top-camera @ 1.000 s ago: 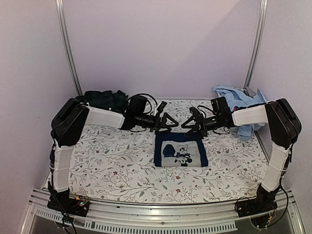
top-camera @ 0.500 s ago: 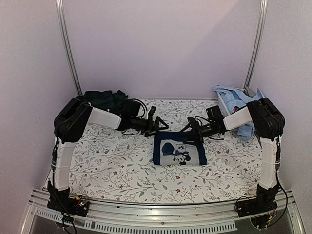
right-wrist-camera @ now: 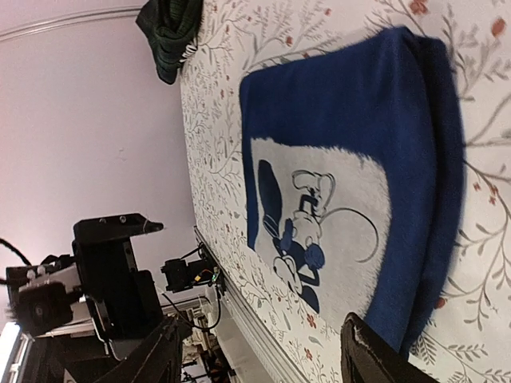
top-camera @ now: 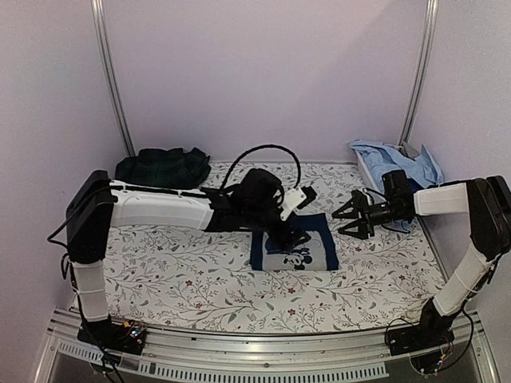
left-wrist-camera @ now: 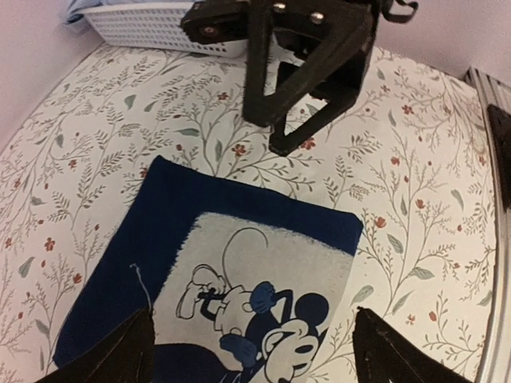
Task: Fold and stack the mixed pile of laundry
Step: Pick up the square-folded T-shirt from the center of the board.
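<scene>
The folded navy T-shirt (top-camera: 307, 255) lies flat in the middle of the sheet (top-camera: 184, 271), print side up and edges fairly square. It looks finished as a fold but has not been carried to any stack.

The left gripper (left-wrist-camera: 252, 319) hangs right over it with its fingers spread wide and nothing between them. In the wrist view the fingers bracket the printed panel. The right gripper (top-camera: 345, 219) sits just beside the shirt's right edge, raised off the sheet, also spread and empty.

The step in hand looks like shifting this shirt aside or fetching the next garment; I cannot tell which. If the shirt is to be moved, the left gripper should come down at a folded edge, not the middle of the panel. It should pinch through every layer there (a bite on the top layer alone would peel the fold open). The lift should be low, with a slide sideways and no swing, so the shirt lands square.

If the right arm goes for more cloth, it should stay raised while turning, so a finger does not drag the shirt's edge.

The plaid piece (top-camera: 164, 167) waits bundled at the far left. The blue shirts (top-camera: 395, 158) are heaped in the basket (left-wrist-camera: 144, 24) at the far right.
</scene>
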Robot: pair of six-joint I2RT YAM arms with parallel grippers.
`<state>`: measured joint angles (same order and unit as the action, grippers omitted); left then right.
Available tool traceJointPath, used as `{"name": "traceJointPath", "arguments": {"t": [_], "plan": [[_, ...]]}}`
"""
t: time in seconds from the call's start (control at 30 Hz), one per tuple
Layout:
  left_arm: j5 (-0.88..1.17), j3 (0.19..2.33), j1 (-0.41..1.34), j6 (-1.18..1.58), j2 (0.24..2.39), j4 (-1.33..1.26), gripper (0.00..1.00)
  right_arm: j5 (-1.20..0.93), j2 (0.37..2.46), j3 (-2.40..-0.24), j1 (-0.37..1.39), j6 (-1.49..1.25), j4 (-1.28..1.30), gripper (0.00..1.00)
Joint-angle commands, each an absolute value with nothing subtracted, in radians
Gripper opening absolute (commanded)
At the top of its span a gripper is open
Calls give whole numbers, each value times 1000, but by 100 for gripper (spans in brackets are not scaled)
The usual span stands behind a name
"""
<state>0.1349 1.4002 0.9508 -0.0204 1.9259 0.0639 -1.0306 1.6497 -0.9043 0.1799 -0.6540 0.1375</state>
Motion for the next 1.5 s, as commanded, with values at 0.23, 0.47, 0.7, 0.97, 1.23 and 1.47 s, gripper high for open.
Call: {"name": "traceJointPath", "arguments": {"t": [0.23, 0.47, 0.7, 0.97, 1.23, 1.47], "plan": [[42, 1653, 1128, -322, 2246, 140, 67, -962, 1596, -795, 130, -608, 279, 67], [93, 1717, 1154, -371, 2347, 137, 54, -966, 1609, -787, 108, -585, 311, 67], [66, 1738, 1190, -404, 2374, 130, 52, -976, 1621, -788, 108, -569, 322, 67], [3, 1724, 1205, -422, 2348, 125, 53, -989, 1629, -788, 109, -536, 345, 68], [55, 1755, 1174, -373, 2421, 130, 40, -980, 1629, -779, 109, -526, 353, 68], [79, 1773, 1153, -353, 2419, 133, 3, -976, 1653, -772, 107, -520, 371, 72]]}}
